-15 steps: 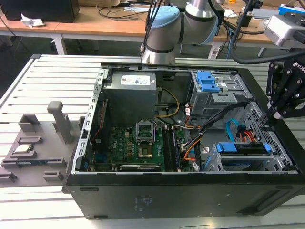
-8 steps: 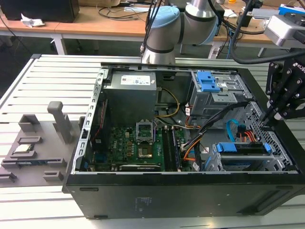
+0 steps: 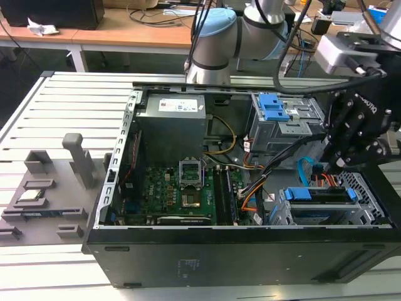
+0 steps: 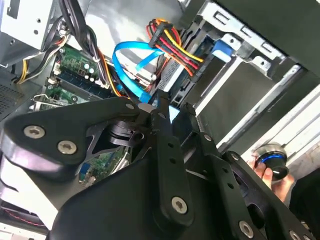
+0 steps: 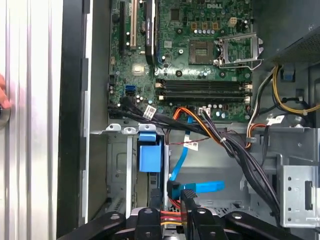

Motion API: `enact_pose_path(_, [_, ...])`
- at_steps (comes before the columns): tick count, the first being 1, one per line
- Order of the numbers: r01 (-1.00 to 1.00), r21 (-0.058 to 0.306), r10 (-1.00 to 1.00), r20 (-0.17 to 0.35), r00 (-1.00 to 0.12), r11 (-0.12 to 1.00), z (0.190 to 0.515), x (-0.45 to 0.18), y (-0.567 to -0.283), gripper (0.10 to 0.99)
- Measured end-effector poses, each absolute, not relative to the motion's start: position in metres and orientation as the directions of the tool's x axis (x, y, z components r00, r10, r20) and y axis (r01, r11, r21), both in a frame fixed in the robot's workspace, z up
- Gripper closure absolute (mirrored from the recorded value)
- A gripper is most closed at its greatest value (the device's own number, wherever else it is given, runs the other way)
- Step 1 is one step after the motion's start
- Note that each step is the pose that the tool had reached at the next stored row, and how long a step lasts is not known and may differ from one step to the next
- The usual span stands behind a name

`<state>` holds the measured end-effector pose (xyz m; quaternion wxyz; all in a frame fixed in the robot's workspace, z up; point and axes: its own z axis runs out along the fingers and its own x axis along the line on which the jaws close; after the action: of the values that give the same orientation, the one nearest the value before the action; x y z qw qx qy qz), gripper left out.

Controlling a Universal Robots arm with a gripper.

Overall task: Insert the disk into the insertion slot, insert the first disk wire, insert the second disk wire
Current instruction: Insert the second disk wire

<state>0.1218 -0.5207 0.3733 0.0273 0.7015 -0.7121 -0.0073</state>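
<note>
Exterior view's left: grey plastic fixture blocks [image 3: 75, 160] standing on a slatted grey metal table [image 3: 62, 100].

Centre: open black computer case [image 3: 250, 257] lying on its side. It holds a green motherboard [image 3: 182, 188] and a grey power-supply box [image 3: 172, 125].

Right of centre: tall grey drive cage with blue latch [image 3: 276, 110].

Exterior view's right: insertion slot [image 3: 362, 189], a silver perforated sheet-metal cage. The disk [image 3: 299, 194], a silver hard drive in a bright blue plastic frame, sits inside it.

Just above the cage: black gripper [image 3: 335, 168], also seen in both wrist views [image 4: 157, 107] [image 5: 181, 195]. Its fingers are drawn together on the plug end of the second disk wire [image 3: 305, 172] [image 4: 125, 65] [image 5: 205, 187], a thin flat light-blue looped cable. A red, yellow and black wire bundle [image 4: 175, 47] lies beside that cable.
</note>
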Motion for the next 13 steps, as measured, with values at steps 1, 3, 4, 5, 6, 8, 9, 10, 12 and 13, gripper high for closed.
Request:
enact_pose_path(1, [-0.999,0.049,-0.999,0.029,-0.014,0.015,0.3712,0.1169,-0.5197,0.784])
enact_pose_path(3, [-0.999,0.049,-0.999,0.029,-0.014,0.016,0.3691,0.1108,-0.5197,0.784])
enact_pose_path(4, [-0.999,0.049,-0.999,0.030,-0.014,0.016,0.3684,0.1104,-0.5197,0.784])
enact_pose_path(5, [-0.999,0.049,-0.999,0.032,-0.014,0.016,0.3680,0.1105,-0.5197,0.784])
enact_pose_path(6, [-0.999,0.049,-0.999,0.033,-0.014,0.016,0.3680,0.1105,-0.5197,0.784])
enact_pose_path(8, [-0.999,0.049,-0.999,0.033,-0.014,0.016,0.3680,0.1105,-0.5197,0.800])
enact_pose_path(9, [-0.999,0.049,-0.999,0.033,-0.014,0.016,0.3680,0.1104,-0.5197,0.800])
enact_pose_path(10, [-0.999,0.049,-0.999,0.033,-0.014,0.016,0.3680,0.1104,-0.5197,0.800])
enact_pose_path(12, [-0.999,0.049,-0.999,0.033,-0.014,0.016,0.3680,0.1105,-0.5197,0.925])
enact_pose_path(13, [-0.999,0.049,-0.999,0.033,-0.014,0.016,0.3680,0.1105,-0.5197,0.925])
